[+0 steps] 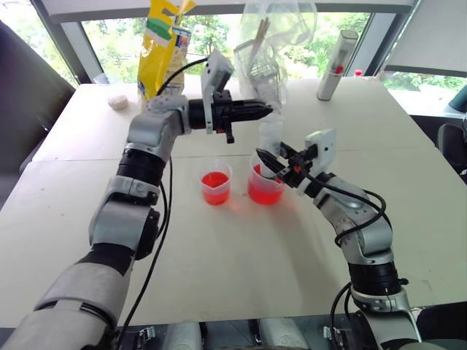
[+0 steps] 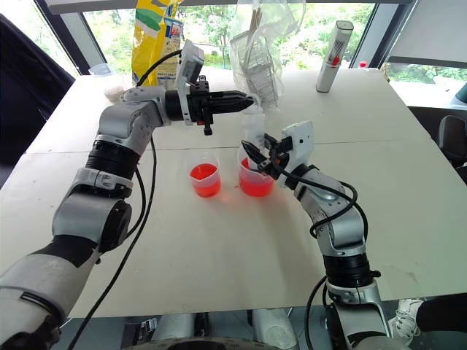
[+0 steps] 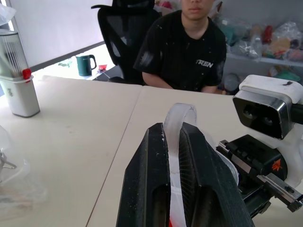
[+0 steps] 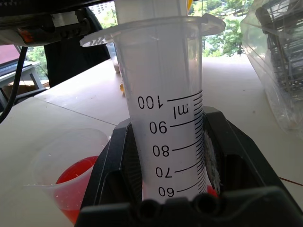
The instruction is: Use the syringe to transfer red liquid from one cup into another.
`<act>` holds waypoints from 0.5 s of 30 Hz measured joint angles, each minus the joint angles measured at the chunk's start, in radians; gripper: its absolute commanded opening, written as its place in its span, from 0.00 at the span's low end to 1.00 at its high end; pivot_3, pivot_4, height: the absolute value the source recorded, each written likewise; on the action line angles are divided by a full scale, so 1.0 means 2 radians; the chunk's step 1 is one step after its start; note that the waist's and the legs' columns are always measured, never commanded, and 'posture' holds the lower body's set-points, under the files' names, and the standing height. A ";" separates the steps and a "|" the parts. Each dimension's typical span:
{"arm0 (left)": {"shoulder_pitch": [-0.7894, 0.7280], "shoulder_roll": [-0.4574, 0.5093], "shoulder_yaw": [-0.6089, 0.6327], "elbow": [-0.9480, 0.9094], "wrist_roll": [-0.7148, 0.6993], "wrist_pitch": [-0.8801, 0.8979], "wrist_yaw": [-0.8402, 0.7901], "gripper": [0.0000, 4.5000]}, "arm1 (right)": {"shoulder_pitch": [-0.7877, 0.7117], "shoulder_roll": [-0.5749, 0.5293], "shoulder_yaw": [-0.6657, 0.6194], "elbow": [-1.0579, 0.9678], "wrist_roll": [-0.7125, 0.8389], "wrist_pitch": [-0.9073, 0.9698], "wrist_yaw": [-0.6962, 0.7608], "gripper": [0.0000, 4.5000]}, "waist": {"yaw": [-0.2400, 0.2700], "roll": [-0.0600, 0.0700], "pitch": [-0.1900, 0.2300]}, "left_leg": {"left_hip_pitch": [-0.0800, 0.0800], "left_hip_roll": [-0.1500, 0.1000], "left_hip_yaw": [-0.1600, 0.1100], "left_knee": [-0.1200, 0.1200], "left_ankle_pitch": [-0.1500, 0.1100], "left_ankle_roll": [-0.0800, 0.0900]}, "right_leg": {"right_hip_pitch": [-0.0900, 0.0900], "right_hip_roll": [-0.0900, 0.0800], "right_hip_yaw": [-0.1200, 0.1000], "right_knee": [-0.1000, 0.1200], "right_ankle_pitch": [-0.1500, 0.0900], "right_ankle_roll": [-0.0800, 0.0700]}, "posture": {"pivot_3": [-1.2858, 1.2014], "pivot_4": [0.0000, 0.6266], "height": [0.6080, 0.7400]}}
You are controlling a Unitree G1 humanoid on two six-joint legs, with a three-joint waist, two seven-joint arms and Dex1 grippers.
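Closest to the head camera, the table [image 1: 241, 277] spreads out pale and bare in front, with both arms reaching over it.

At about 9 o'clock from the table's middle sits the small cup [image 1: 216, 183], clear, with red liquid [image 1: 215, 180] low in it. Just beside it, toward 3 o'clock, stands the beaker [image 1: 264, 184], larger and also holding red liquid. The two are near each other but apart.

Above the beaker the syringe [image 2: 253, 125] stands upright, its barrel rising out of the beaker's mouth. In the right wrist view the barrel's printed scale reads from 60 up to 100, and its flange spreads wide at the top. The left gripper [image 1: 257, 111] comes in level from 9 o'clock, fingers clamped tight on the plunger top; in the left wrist view a clear curved plastic piece is pinched between the two black fingers [image 3: 147, 189]. The right gripper [image 1: 271, 162] comes in from 4 o'clock, fingers closed around the barrel lower down, at the beaker's rim.

Toward 12 o'clock, at the table's far edge, stand a yellow bag [image 1: 162, 45], a clear plastic bag [image 1: 273, 51] and, further toward 1 o'clock, a white bottle [image 1: 336, 65] with a red mark. A person [image 3: 189, 45] in a black shirt sits beyond the table in the left wrist view.
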 measured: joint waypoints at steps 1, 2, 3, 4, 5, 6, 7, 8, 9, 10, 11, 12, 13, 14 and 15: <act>-0.002 0.000 0.000 0.002 0.001 -0.001 0.000 0.00 | 0.000 0.000 0.000 0.000 0.000 0.000 0.000 0.30 | 0.000 0.000 0.000 | 0.000 0.000 0.000 0.000 0.000 0.000 | 0.000 0.000 0.000 0.000 0.000 0.000 | 0.52 0.24 0.99; -0.004 0.000 0.000 0.003 0.002 -0.001 0.000 0.00 | 0.000 0.000 0.000 0.000 0.000 0.000 0.000 0.30 | 0.000 0.000 0.000 | 0.000 0.000 0.000 0.000 0.000 0.000 | 0.000 0.000 0.000 0.000 0.000 0.000 | 0.52 0.24 0.99; -0.006 0.000 0.000 0.005 0.003 -0.002 0.000 0.00 | 0.000 0.000 0.000 0.000 0.000 0.000 0.000 0.30 | 0.000 0.000 0.000 | 0.000 0.000 0.000 0.000 0.000 0.000 | 0.000 0.000 0.000 0.000 0.000 0.000 | 0.52 0.24 0.99; -0.008 0.000 0.000 0.006 0.004 -0.003 0.000 0.00 | 0.000 0.000 0.000 0.000 0.000 0.001 0.000 0.30 | 0.000 0.000 0.000 | 0.000 0.000 0.000 0.000 0.000 0.000 | 0.000 0.000 0.000 0.000 0.000 0.000 | 0.52 0.24 0.99; -0.009 0.000 0.000 0.007 0.004 -0.004 0.000 0.00 | 0.000 0.000 0.000 0.000 0.000 0.001 0.000 0.30 | 0.000 0.000 0.000 | 0.000 0.000 0.000 0.000 0.000 0.000 | 0.000 0.000 0.000 0.000 0.000 0.000 | 0.52 0.24 0.99; -0.009 0.001 0.000 0.007 0.005 -0.006 0.000 0.00 | 0.000 0.000 0.000 0.000 0.000 0.001 0.000 0.30 | 0.000 0.000 0.000 | 0.000 0.000 0.000 0.000 0.000 0.000 | 0.000 0.000 0.000 0.000 0.000 0.000 | 0.52 0.24 0.99; -0.009 0.001 0.000 0.008 0.005 -0.009 0.000 0.00 | 0.000 0.000 0.000 0.000 0.000 0.001 0.000 0.30 | 0.000 0.000 0.000 | 0.000 0.000 0.000 0.000 0.000 0.000 | 0.000 0.000 0.000 0.000 0.000 0.000 | 0.52 0.24 0.99; -0.009 0.001 0.000 0.009 0.005 -0.011 0.000 0.00 | 0.001 0.000 0.000 0.000 0.000 0.001 0.000 0.30 | 0.000 0.000 0.000 | 0.000 0.000 0.000 0.000 0.000 0.000 | 0.000 0.000 0.000 0.000 0.000 0.000 | 0.52 0.24 0.99; -0.010 0.001 0.000 0.009 0.006 -0.011 0.000 0.00 | 0.001 0.000 0.000 -0.001 0.000 0.001 0.000 0.30 | 0.000 0.000 0.000 | 0.000 0.000 0.000 0.000 0.000 0.000 | 0.000 0.000 0.000 0.000 0.000 0.000 | 0.52 0.24 0.99; -0.011 0.001 0.000 0.009 0.006 -0.012 0.000 0.00 | 0.001 0.000 0.000 -0.001 0.000 0.001 0.000 0.30 | 0.000 0.000 0.000 | 0.000 0.000 0.000 0.000 0.000 0.000 | 0.000 0.000 0.000 0.000 0.000 0.000 | 0.52 0.24 0.99; -0.012 0.001 0.000 0.010 0.006 -0.012 0.000 0.00 | 0.001 0.000 0.000 -0.001 0.000 0.001 0.000 0.30 | 0.000 0.000 0.000 | 0.000 0.000 0.000 0.000 0.000 0.000 | 0.000 0.000 0.000 0.000 0.000 0.000 | 0.52 0.24 0.99; -0.012 0.001 0.000 0.010 0.006 -0.012 0.000 0.00 | 0.001 0.000 0.000 -0.001 0.000 0.001 0.000 0.30 | 0.000 0.000 0.000 | 0.000 0.000 0.000 0.000 0.000 0.000 | 0.000 0.000 0.000 0.000 0.000 0.000 | 0.52 0.24 0.99; -0.012 0.001 0.000 0.010 0.006 -0.013 0.000 0.00 | 0.001 0.000 0.000 -0.001 0.000 0.001 0.000 0.30 | 0.000 0.000 0.000 | 0.000 0.000 0.000 0.000 0.000 0.000 | 0.000 0.000 0.000 0.000 0.000 0.000 | 0.52 0.24 0.99; -0.012 0.001 0.000 0.010 0.006 -0.013 0.000 0.00 | 0.001 0.000 0.000 -0.001 0.000 0.001 0.000 0.30 | 0.000 0.000 0.000 | 0.000 0.000 0.000 0.000 0.000 0.000 | 0.000 0.000 0.000 0.000 0.000 0.000 | 0.52 0.24 0.99; -0.012 0.001 0.000 0.010 0.006 -0.014 0.000 0.00 | 0.001 0.000 0.000 -0.001 0.000 0.001 0.000 0.30 | 0.000 0.000 0.000 | 0.000 0.000 0.000 0.000 0.000 0.000 | 0.000 0.000 0.000 0.000 0.000 0.000 | 0.52 0.24 0.99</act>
